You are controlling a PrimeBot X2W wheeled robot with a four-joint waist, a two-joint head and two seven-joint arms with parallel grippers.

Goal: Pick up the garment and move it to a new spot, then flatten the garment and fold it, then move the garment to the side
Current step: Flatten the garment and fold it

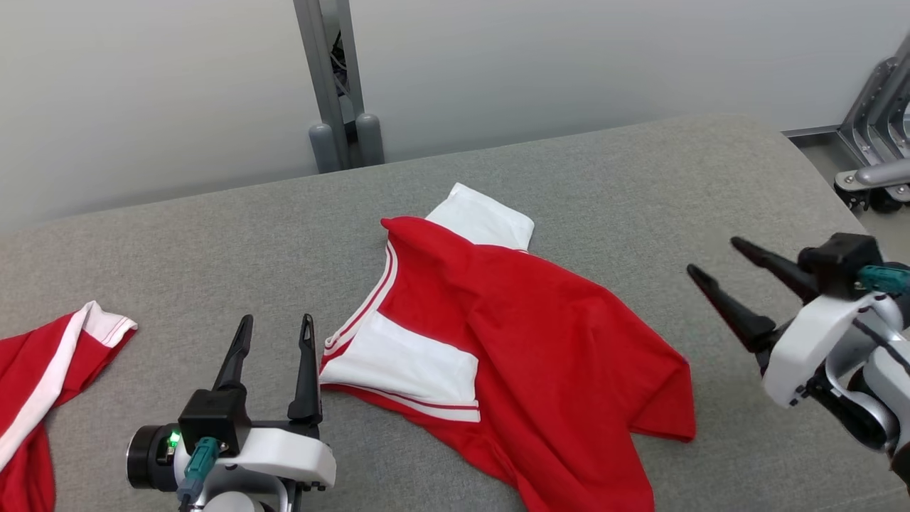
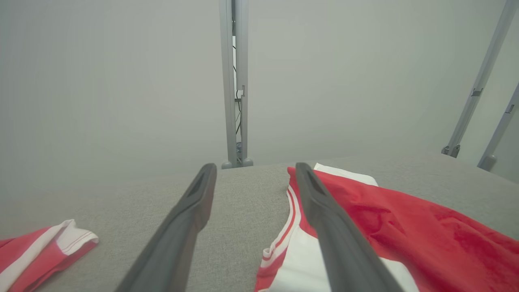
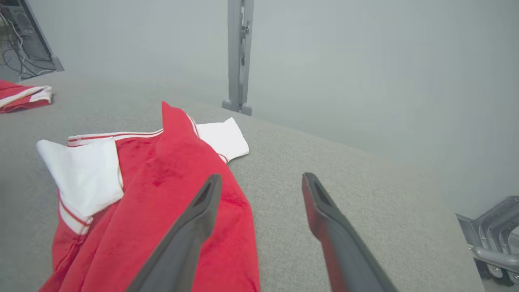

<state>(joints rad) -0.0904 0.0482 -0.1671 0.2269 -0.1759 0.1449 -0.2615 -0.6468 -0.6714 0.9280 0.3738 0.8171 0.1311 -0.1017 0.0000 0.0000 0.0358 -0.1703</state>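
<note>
Altogether two garments [image 1: 512,341] [image 1: 35,370], two grippers [image 1: 277,320] [image 1: 713,256]

Robot lab or test cell, not a home. Bare pale partition walls [image 1: 178,85], an aluminium frame post [image 1: 334,78] with wiring showing in its slot. Work table [image 1: 640,185] covered in grey fabric. Metal stand on casters [image 1: 871,178] at the right. Loose cables [image 3: 16,56] beyond the table.

The left end effector [image 1: 276,320] and right end effector [image 1: 712,255] each bore two long, tapering black fingers [image 1: 234,355] on a black block [image 1: 213,419] above a glossy white wrist shell [image 1: 284,455]. A teal connector [image 1: 199,459] plugged into each block, and a green light [image 1: 173,439] glowed beside the left connector.
</note>
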